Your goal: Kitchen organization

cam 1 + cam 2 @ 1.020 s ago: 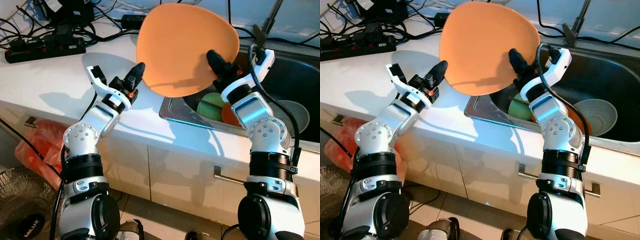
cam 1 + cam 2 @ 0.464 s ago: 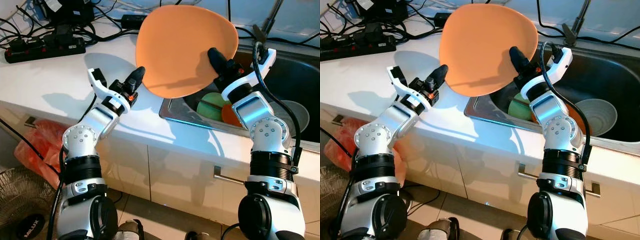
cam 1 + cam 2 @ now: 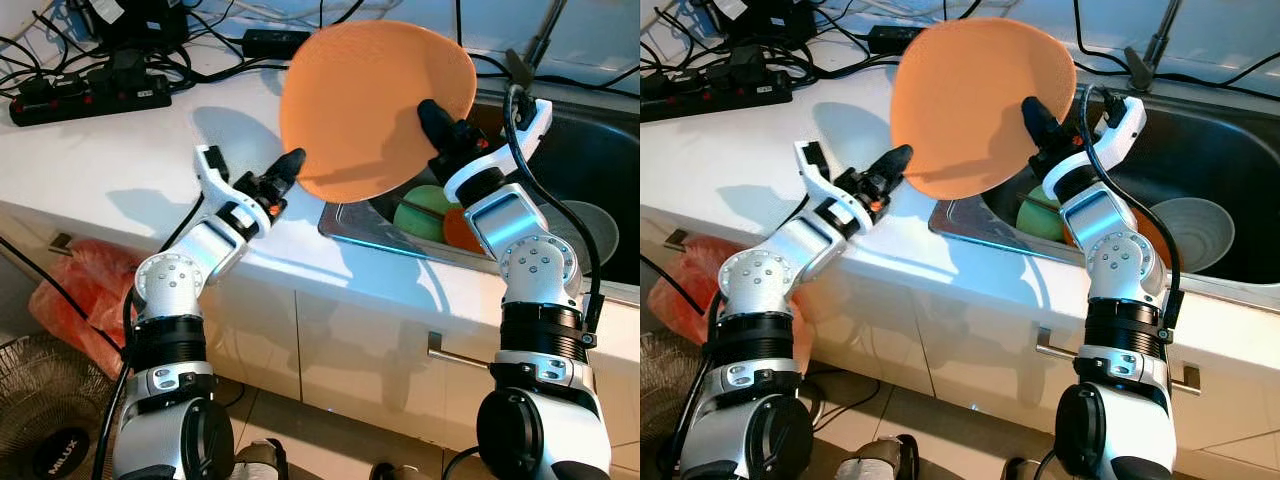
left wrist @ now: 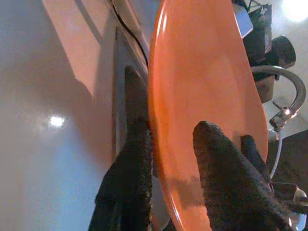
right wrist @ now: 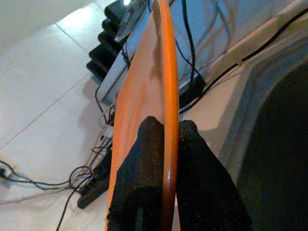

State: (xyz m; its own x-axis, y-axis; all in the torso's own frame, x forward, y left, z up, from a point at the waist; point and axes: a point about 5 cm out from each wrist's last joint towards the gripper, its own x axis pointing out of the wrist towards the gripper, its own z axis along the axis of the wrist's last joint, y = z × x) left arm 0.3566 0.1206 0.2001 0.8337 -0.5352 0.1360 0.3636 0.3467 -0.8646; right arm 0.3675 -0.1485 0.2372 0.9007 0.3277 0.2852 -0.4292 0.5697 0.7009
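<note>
Two end effectors meet at one orange plate (image 3: 375,105), which I hold tilted on edge in the air above the white tabletop (image 3: 120,160) and the near corner of the steel sink (image 3: 590,160). My right end effector (image 3: 432,112) is clamped on the plate's right rim, one black finger on each face. My left end effector (image 3: 288,165) sits at the plate's lower left edge with its fingers (image 4: 134,159) spread to either side of the rim, a gap visible, not closed on it. Down in the sink lie a green bowl (image 3: 420,212), an orange dish (image 3: 460,230) and a grey bowl (image 3: 580,222). Black power strips (image 3: 90,95) and cables lie at the back of the tabletop.
</note>
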